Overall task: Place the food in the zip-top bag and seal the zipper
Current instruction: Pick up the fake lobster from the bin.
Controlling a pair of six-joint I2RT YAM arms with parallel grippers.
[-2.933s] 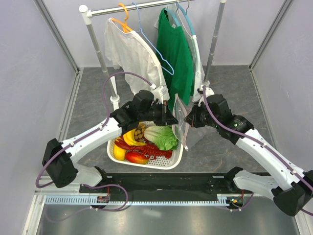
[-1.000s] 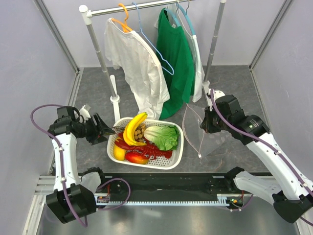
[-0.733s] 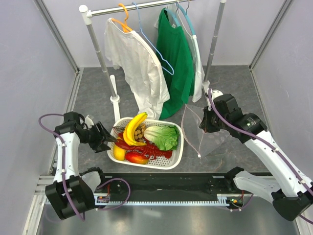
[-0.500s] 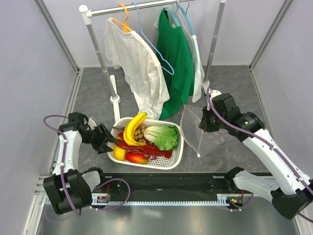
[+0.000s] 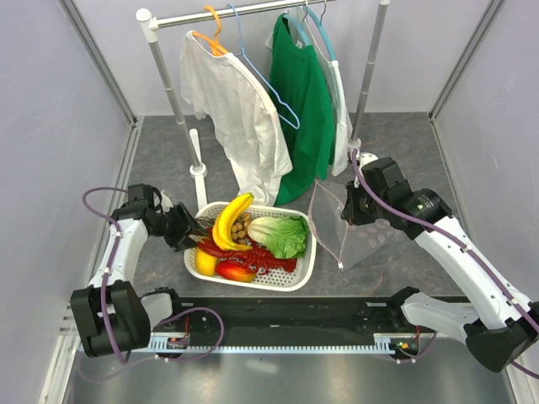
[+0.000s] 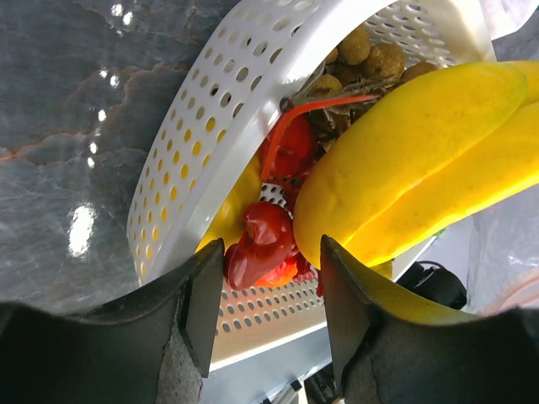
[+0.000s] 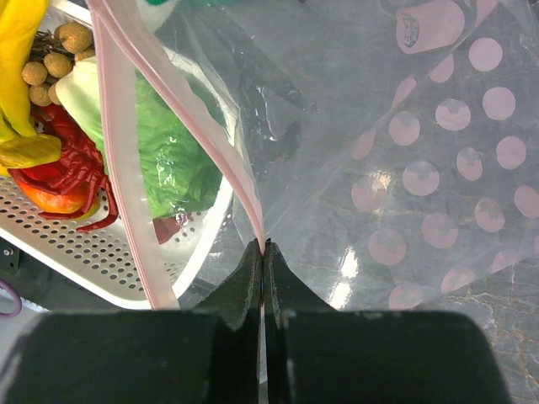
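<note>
left gripper [image 6: 269,273]: jaws spread at the basket [image 6: 194,151] rim, nothing held; lobster [image 6: 268,240] claw and banana [image 6: 404,160] tip just ahead
right gripper [image 7: 264,252]: pressed together, pinching the bag [image 7: 396,168] at its zipper [image 7: 126,177] strip; bag held up beside the basket
food: all in basket, none in bag
risk 1: jaws could catch the basket wall or two items together and tip the basket
risk 2: floppy mouth pinched at one point could sag shut, so food misses

Right fingers [image 5: 346,211] pinching zip-top bag [image 5: 358,240], left fingers [image 5: 193,228] at basket [image 5: 286,282] edge
</note>
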